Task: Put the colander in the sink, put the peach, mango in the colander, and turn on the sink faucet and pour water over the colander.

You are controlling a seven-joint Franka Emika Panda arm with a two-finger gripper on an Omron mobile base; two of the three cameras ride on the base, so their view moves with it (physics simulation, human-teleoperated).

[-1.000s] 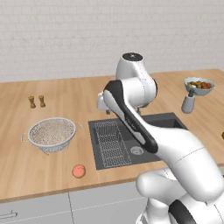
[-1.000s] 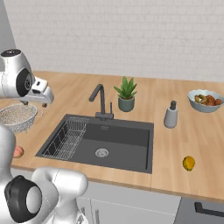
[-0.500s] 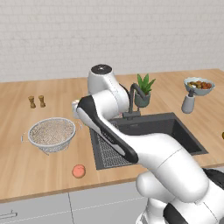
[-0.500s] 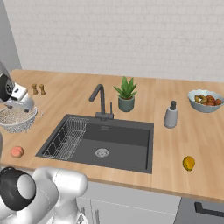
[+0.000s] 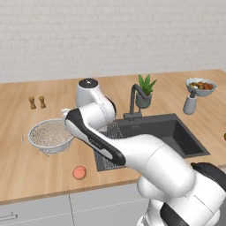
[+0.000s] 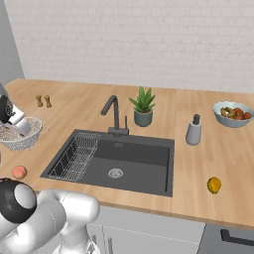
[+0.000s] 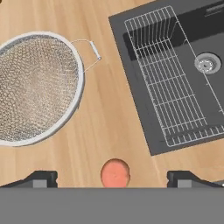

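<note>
From the left base view, the colander (image 5: 50, 135) sits on the bench (image 5: 26, 167) left of the sink (image 5: 163, 132), with the peach (image 5: 79, 172) just in front of it near the bench edge; the faucet (image 5: 134, 100) rises behind the sink beside a plant (image 5: 145, 90). In the right base view, the mango (image 6: 214, 185) lies on the bench right of the sink, well apart from the colander (image 6: 20, 134). In the hand view, the gripper (image 7: 114, 179) is spread wide and empty above the peach (image 7: 115, 173), the colander (image 7: 37, 87) beyond it and the rack (image 7: 171, 78) in the sink.
</note>
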